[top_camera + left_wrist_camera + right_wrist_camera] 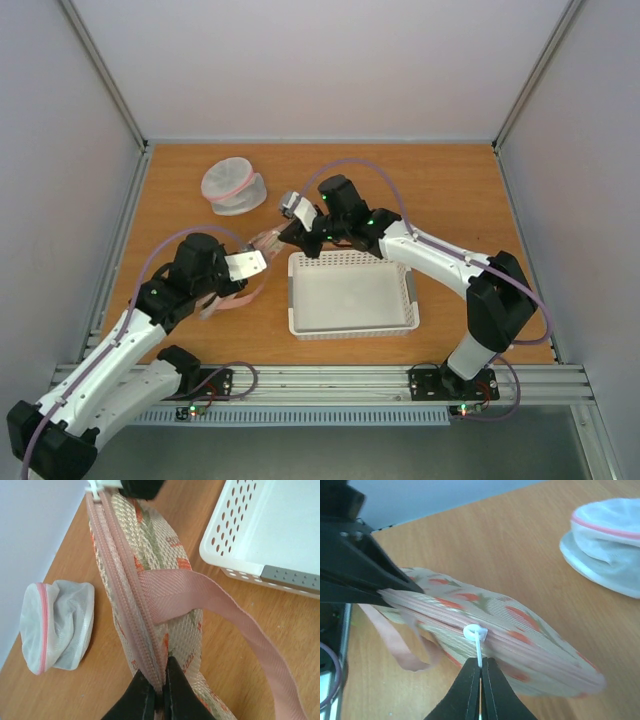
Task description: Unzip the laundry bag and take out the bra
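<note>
Left hand [157, 692] is clamped shut on the zipper-seam end of the laundry bag [150, 555], anchoring it so the slider can run. Right hand [481, 690] pinches the white zipper pull [475, 631] at the other end. The zipper looks shut and no bra is visible, presumably inside. The white basket [220, 550] and mesh pouch [57, 625] flank the bag on the table [240, 630].

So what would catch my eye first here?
A flowery laundry bag is pinched from both ends, just left of the white basket. The left gripper grips its pink zip, and the right gripper grips the white pull tab. The zip looks closed. Farther back on the left lies a small round mesh pouch.
</note>
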